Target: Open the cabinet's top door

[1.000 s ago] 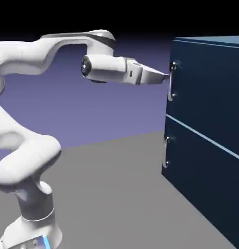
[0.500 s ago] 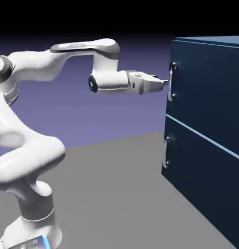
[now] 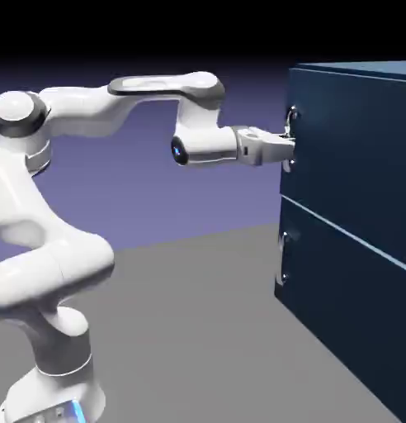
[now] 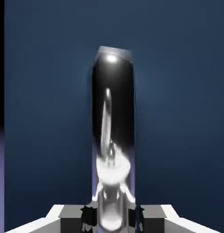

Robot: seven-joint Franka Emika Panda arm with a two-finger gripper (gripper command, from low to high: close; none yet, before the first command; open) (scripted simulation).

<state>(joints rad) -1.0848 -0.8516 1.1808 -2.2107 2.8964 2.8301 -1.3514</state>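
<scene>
Navy top door [image 3: 355,157], silver handle [image 4: 111,136] between fingers [image 4: 86,217].

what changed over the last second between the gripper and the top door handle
The gripper moved right along the exterior view up to the top door's handle and shut on it; a second ago its open fingers were only just reaching the bar. The wrist moved and the elbow swung right as well. The top door stays closed, and the cabinet and lower handle are as they were.
</scene>
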